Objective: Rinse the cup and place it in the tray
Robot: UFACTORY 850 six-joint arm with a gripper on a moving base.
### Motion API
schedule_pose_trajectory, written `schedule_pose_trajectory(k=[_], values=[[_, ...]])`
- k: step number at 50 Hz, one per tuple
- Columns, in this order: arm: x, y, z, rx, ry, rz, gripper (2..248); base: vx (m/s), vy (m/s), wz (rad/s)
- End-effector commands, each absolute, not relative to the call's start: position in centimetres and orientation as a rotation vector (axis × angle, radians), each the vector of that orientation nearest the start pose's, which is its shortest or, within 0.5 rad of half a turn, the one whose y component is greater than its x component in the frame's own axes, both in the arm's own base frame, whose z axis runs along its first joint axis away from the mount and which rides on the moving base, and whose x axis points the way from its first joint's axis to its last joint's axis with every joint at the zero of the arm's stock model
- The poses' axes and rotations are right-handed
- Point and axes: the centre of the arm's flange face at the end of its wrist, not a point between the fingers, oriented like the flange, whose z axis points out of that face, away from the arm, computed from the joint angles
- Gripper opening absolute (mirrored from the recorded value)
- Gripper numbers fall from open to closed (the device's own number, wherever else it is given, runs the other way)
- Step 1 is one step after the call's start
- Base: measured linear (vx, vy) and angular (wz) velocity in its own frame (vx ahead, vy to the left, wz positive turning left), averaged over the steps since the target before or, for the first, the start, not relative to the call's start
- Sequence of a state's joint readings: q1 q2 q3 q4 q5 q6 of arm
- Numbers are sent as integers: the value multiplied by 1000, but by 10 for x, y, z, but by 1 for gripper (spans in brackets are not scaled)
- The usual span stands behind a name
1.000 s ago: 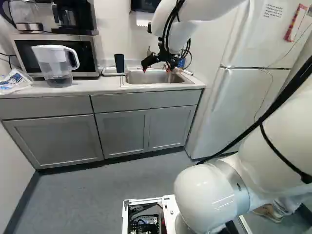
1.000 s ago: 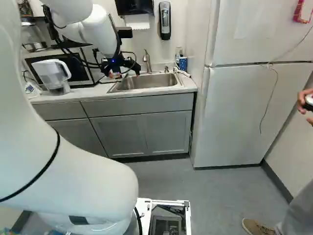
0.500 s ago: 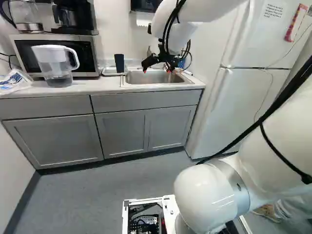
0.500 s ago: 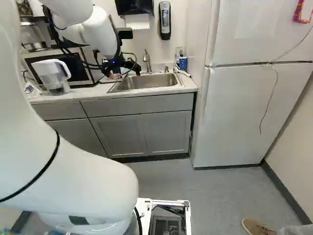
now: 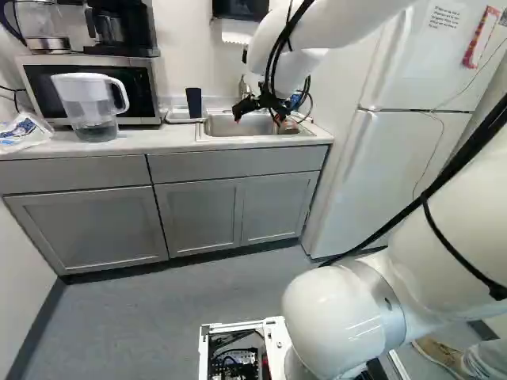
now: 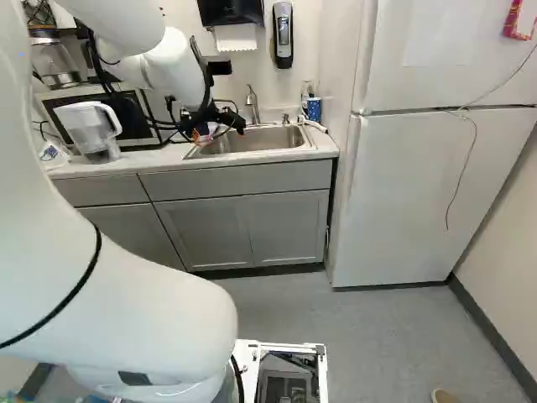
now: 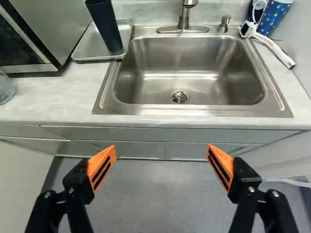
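Left base view: my arm (image 5: pixel 344 17) has shifted slightly; the claw (image 5: pixel 257 119) stands open. Ahead of it: sink (image 7: pixel 155 87), cup (image 7: pixel 105 25) on tray (image 7: pixel 92 46).

Cup (image 5: pixel 194 103): hidden behind the arm (image 6: pixel 176 67) in the right base view. Faucet (image 7: pixel 184 17), pitcher (image 7: pixel 6 90): cut off by the wrist view's edges.
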State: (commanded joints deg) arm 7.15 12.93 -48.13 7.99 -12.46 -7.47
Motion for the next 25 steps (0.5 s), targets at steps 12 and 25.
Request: schedule_pose_trajectory(k=[12, 25], values=[[419, 51, 591, -2779, -165, -1299, 247, 0, 0, 0], [413, 44, 565, -2771, -139, -1354, 247, 0, 0, 0]])
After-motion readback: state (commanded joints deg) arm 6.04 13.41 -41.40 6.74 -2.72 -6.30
